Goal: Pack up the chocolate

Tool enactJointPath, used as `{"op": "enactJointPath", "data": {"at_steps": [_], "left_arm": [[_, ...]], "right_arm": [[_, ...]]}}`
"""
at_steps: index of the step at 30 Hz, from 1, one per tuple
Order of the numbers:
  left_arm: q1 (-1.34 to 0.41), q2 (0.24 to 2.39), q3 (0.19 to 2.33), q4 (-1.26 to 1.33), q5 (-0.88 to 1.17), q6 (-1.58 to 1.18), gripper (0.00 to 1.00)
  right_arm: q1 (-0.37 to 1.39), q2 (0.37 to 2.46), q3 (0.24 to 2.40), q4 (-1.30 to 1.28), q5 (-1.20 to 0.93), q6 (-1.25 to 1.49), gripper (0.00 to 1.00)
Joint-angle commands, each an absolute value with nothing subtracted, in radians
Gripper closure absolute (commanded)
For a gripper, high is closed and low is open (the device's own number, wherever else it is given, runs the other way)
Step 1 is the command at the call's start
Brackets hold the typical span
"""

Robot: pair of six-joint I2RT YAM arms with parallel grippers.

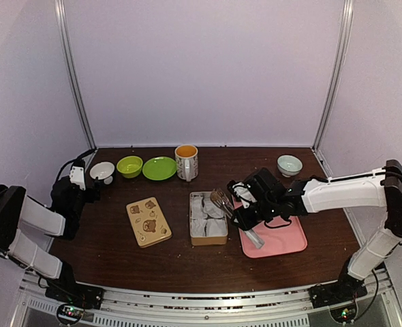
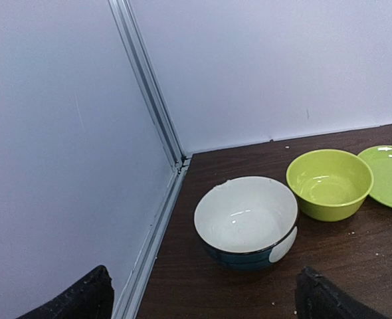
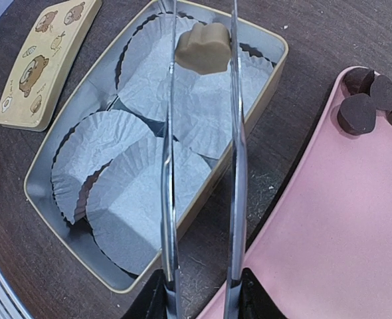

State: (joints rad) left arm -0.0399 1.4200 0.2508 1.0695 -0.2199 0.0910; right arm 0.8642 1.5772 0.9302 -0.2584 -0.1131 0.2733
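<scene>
My right gripper (image 3: 201, 299) is shut on a pair of metal tongs (image 3: 235, 133). The tong tips pinch a light brown chocolate (image 3: 202, 46) above the far end of an open tan tin (image 3: 40, 199). White paper cups (image 3: 133, 199) line the tin. Four dark brown chocolates (image 3: 359, 113) lie on the pink tray (image 3: 335, 219) to the right. From above, the right gripper (image 1: 245, 204) sits between tin (image 1: 208, 240) and tray (image 1: 283, 238). My left gripper (image 1: 85, 178) stands open and empty at the far left, by a white bowl (image 2: 246, 219).
The bear-printed lid (image 1: 148, 221) lies left of the tin. Along the back stand a green bowl (image 1: 129, 166), a green plate (image 1: 159, 167), a mug (image 1: 186, 161) and a pale bowl (image 1: 289, 164). Walls and metal posts enclose the table.
</scene>
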Motion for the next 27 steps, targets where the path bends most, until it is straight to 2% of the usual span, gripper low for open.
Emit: {"op": "enactJointPath", "data": {"at_steps": [1,6,15,27], "left_arm": [[-0.032,1.427,0.266,1.121,-0.207,0.083,0.02],[-0.032,1.427,0.265,1.121,-0.209,0.084,0.02],[-0.032,1.427,0.266,1.122,-0.209,0.083,0.02],[-0.033,1.426,0.266,1.122,-0.208,0.083,0.02]], "right_arm": [[0.868,1.586,0.966,-0.231,-0.070,0.298,0.69],[0.869,1.606,0.982,-0.222,-0.069,0.309,0.66],[0.868,1.604,0.981,-0.208,-0.063,0.319,0.55],[0.858,1.542,0.922,-0.173,-0.004,0.356,0.56]]}}
